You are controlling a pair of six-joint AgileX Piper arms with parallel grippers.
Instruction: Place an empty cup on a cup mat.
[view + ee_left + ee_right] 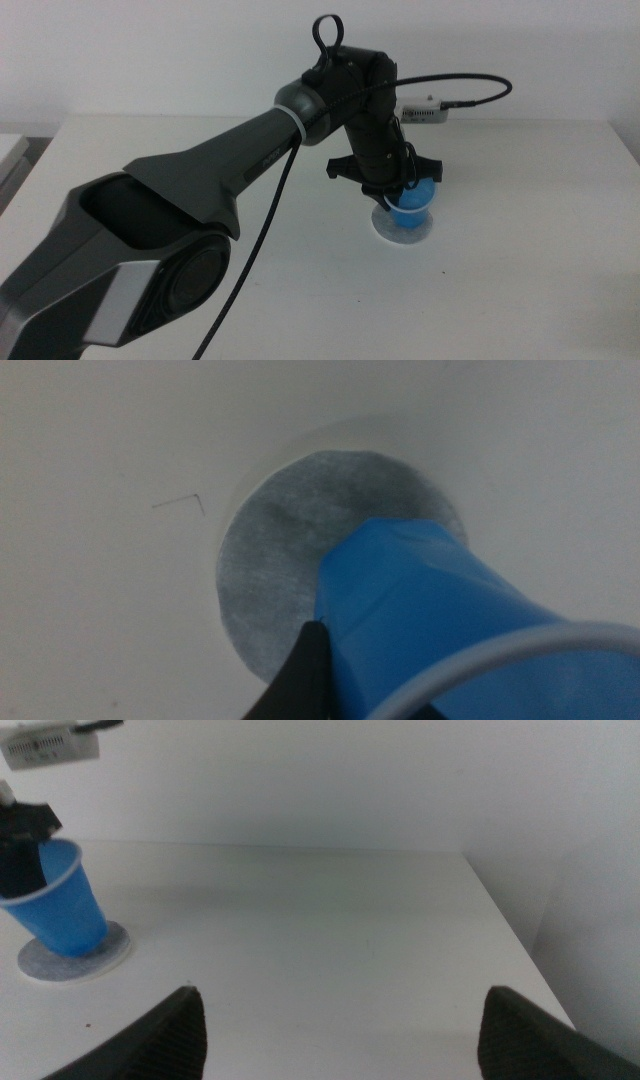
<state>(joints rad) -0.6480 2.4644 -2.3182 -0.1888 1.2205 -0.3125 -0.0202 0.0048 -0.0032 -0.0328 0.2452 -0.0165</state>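
Cup (413, 205) stands tilted on cup mat (402, 226), left tool (385, 190) gripping it.

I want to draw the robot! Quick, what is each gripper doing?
Left gripper: shut on the small bright blue plastic cup, over the round grey cup mat.
Right gripper: open, holding nothing, waiting off to the side.

Glossy plastic cup (440, 610); matt fibrous cup mat (280, 550).
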